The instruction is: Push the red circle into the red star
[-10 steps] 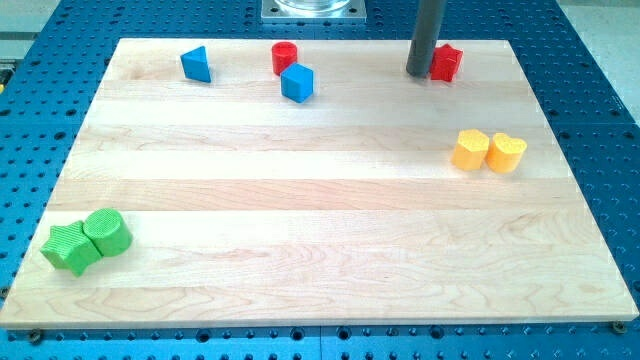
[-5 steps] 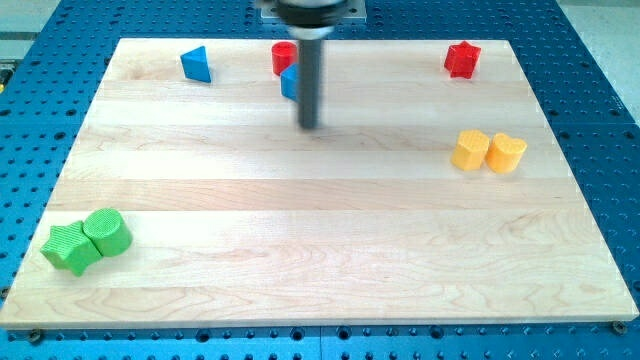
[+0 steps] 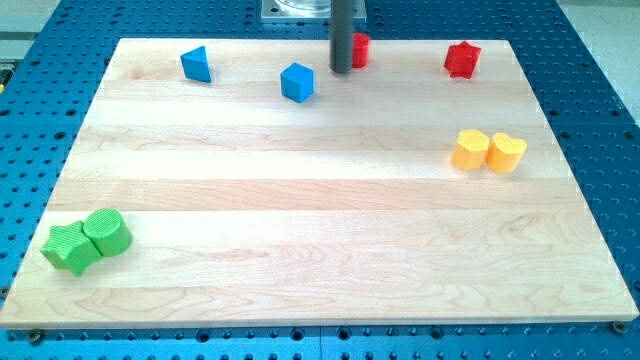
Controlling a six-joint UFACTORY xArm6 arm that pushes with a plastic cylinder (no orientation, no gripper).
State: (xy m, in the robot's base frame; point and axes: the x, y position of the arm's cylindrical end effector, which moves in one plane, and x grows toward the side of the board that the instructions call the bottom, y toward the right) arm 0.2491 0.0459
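The red circle (image 3: 359,49) sits near the board's top edge, partly hidden behind my rod. My tip (image 3: 340,69) touches its left side. The red star (image 3: 462,59) lies at the top right, well to the right of the circle, with bare board between them.
A blue cube (image 3: 297,82) lies just left of my tip. A blue triangle (image 3: 197,64) sits at the top left. Two yellow blocks (image 3: 488,151) touch each other at the right. Two green blocks (image 3: 87,240) touch at the bottom left. The wooden board (image 3: 320,220) rests on a blue pegboard table.
My tip swung from beside the red star to the board's middle, then to the red circle's left side. The circle has moved right, away from the blue cube, towards the star.
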